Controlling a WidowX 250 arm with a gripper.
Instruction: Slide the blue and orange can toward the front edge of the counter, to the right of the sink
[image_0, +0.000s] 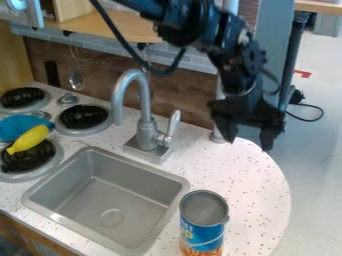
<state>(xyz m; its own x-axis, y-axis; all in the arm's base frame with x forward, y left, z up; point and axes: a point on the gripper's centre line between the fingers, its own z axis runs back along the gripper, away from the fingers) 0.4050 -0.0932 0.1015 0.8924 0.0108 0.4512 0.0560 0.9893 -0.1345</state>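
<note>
"Hanging by the rounded far edge of the counter (257, 187), the pincer (248, 142) has its fingers apart, nothing between them!"

"And the blue-labelled can (205, 234)?"

"Upright on the counter, just beside the sink (100, 172), well apart from the pincer!"

"So what's done?"

"No grip, no lift; I'd call this an opening stage, with all the handling left. Over on the stove burners, the yellow banana (28, 139) lies against the blue cloth (20, 126), ungripped too!"

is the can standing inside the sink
No, the can stands on the speckled counter, outside the rim of the sink.
</note>
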